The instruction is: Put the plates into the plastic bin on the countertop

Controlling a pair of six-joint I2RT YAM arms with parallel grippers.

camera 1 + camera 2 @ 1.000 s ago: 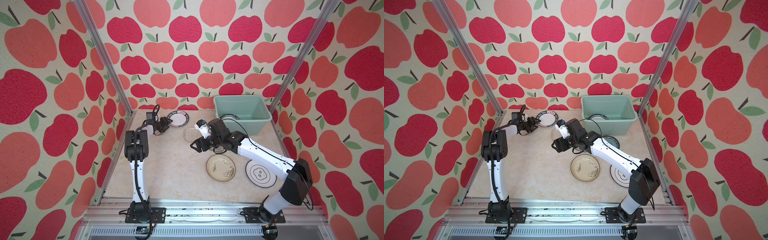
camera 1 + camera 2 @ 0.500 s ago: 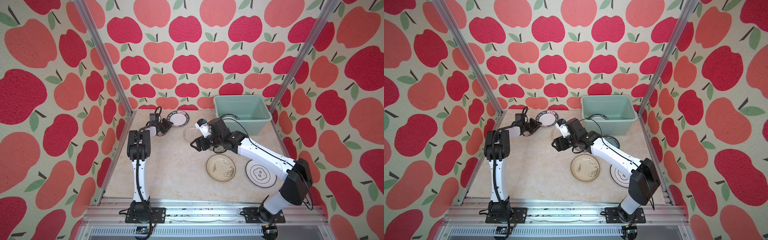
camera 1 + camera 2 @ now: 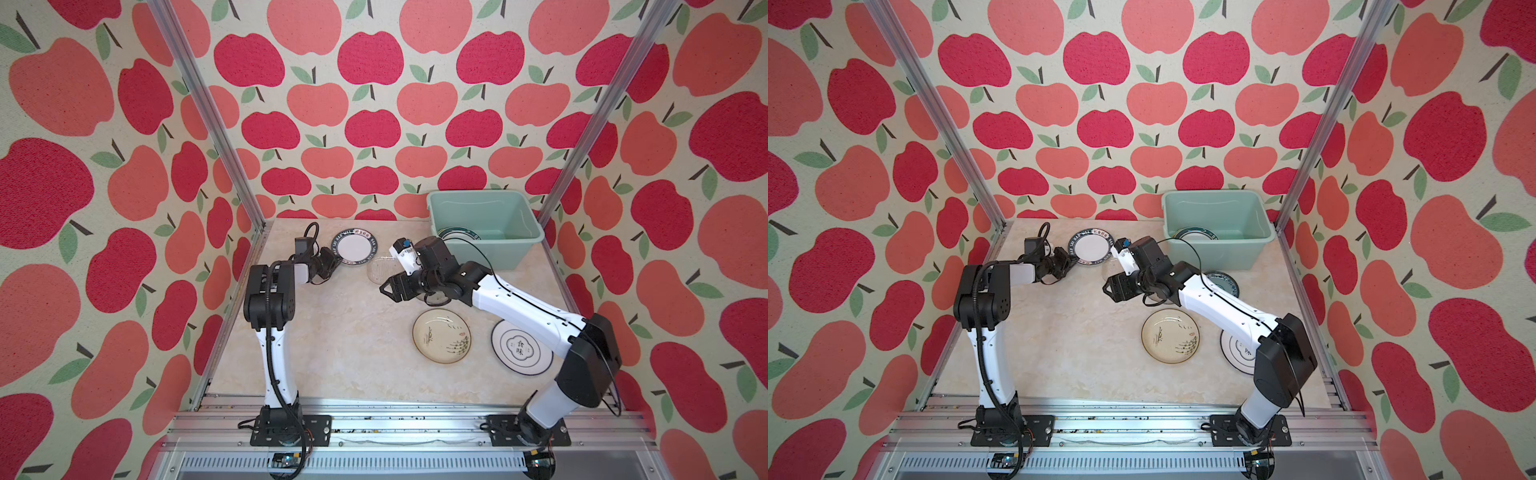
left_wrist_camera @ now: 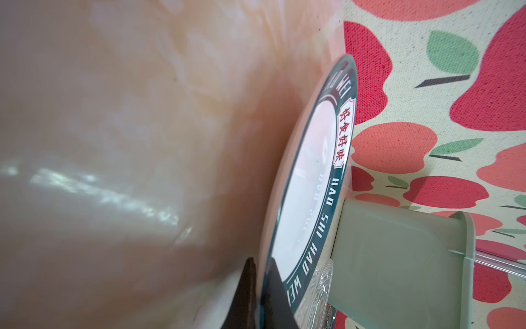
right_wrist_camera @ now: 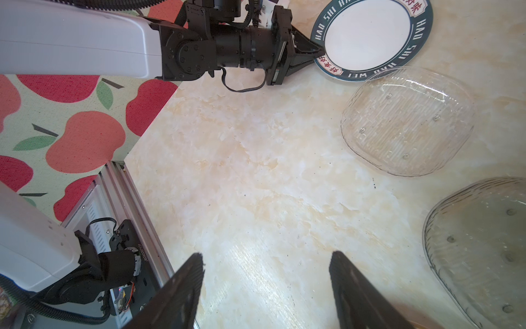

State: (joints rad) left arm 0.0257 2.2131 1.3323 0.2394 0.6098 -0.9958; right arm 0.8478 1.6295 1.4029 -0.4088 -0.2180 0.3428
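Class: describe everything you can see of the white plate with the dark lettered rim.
The lettered plate is round, glossy, ceramic-looking: plain white centre, wide dark teal rim with white letters HAO SHI HAO WEI and cream panels of red characters. It lies face up, about flat, on the countertop near the back wall. The left gripper is shut on its rim. A clear glass plate lies close beside it.

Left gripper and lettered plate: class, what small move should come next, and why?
Probably a slight lift: the left gripper is shut on the lettered plate at its rim, the plate rests on the countertop, and the plastic bin stands to its right in both top views.
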